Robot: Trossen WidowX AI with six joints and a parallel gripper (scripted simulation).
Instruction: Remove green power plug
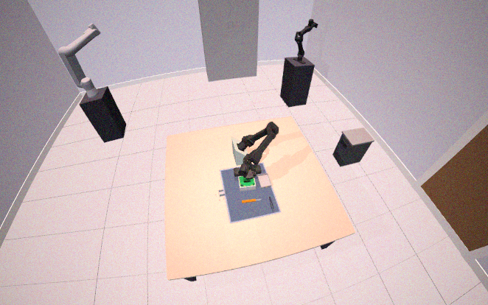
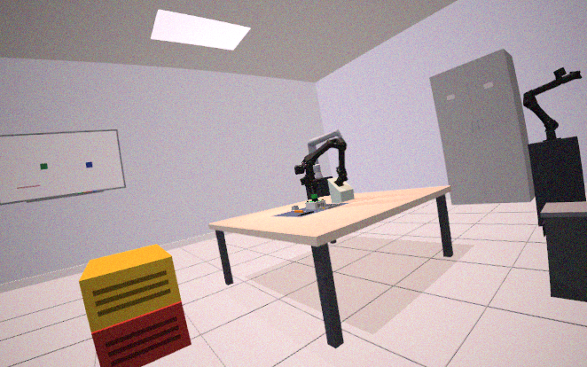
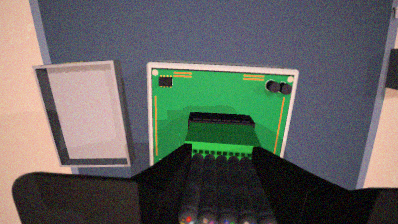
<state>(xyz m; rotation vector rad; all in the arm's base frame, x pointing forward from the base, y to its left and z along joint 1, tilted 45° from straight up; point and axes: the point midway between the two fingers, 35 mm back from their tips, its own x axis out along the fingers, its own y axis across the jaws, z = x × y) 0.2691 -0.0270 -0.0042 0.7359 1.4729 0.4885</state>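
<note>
The green plug [image 3: 220, 134] [image 2: 314, 197], with several dark wires, is between the fingers of my gripper [image 3: 221, 152] [image 1: 247, 177], which is shut on it. In the wrist view its side face shows and it looks tilted relative to the board. The black socket [image 3: 220, 118] is right beside its lower end; whether the plug is still partly seated is hidden. The circuit board [image 3: 225, 90] [image 1: 251, 185] lies in a pale holder under my fingers. The grey tray [image 3: 95, 115] [image 1: 265, 180] is empty, beside the board, at its left in the wrist view.
A blue mat [image 3: 225, 30] [image 1: 238, 212] lies under board and tray. An orange-handled tool [image 1: 248, 200] and dark tweezers [image 1: 271, 203] lie on it. A pale angled block [image 1: 239, 155] [image 2: 341, 194] stands behind, near the arm. Small grey pieces [image 1: 221, 192] are at the mat's left edge.
</note>
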